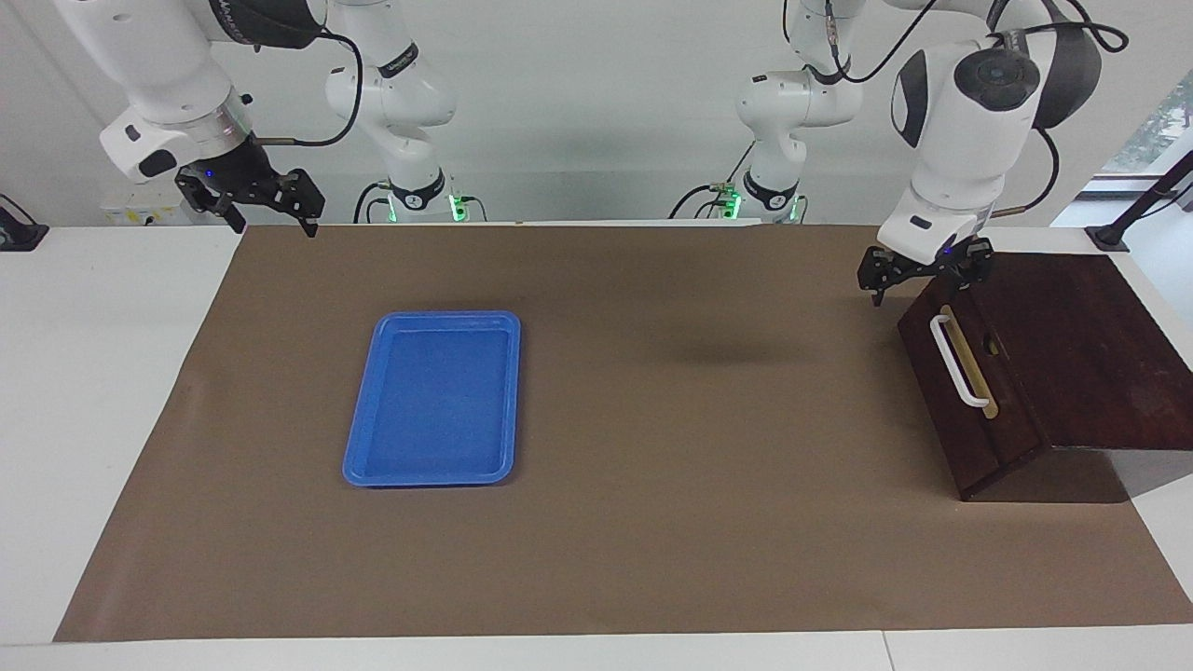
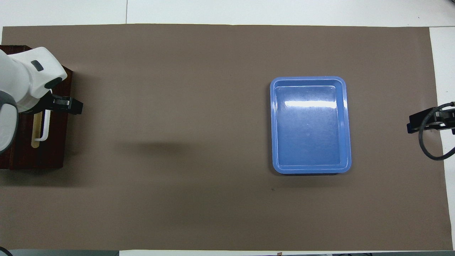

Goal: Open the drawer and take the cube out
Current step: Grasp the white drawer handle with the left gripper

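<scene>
Left tool [image 1: 921,277] spread apart above closed dark reddish-brown drawer [image 1: 969,391], white handle [image 1: 956,362]; right tool [image 1: 250,200] apart, waiting.

Bare brown mat [image 1: 708,522] is lying open between the blue tray [image 1: 433,399] and the drawer [image 1: 965,391], giving a gripper wide passage through the table's middle. The tray is sitting well apart toward the right arm's end, blocking nothing near the box. The drawer's white handle [image 1: 958,362] is standing proud of the closed front with mat clear in front of it (the left gripper [image 1: 918,278], jaws spread, is hanging just above that front's upper corner).
</scene>
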Available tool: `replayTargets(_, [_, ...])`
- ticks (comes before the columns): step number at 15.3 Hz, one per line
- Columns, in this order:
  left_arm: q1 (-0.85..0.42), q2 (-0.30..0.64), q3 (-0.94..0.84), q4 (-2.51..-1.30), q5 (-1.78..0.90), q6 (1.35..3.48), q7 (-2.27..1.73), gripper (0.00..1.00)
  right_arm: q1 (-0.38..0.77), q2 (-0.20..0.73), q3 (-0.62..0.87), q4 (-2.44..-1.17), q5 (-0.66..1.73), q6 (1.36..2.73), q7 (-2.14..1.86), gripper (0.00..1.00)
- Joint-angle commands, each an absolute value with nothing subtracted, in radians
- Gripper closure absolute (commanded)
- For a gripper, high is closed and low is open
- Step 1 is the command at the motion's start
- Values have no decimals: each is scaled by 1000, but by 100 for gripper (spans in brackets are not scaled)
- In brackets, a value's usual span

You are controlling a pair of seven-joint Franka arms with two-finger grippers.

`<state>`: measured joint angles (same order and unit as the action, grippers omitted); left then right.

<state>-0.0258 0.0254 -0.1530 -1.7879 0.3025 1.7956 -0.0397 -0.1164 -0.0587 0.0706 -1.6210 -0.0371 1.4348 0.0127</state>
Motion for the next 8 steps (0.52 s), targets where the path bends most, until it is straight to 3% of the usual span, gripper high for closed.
replayTargets(1, [-32,70,-146,-1847,443,1908,-119,0,-135,-75,84,-1632,-43,1427,-6,0])
replayTargets(4, [-22,136,-143,-1853,549,1995,-184,0,-135,-74,84,-1632,-43,1427,-6,0])
replayTargets(8, [20,146,-138,-1930,575,2131,-189,0,-135,-75,84,-1632,-43,1427,-6,0])
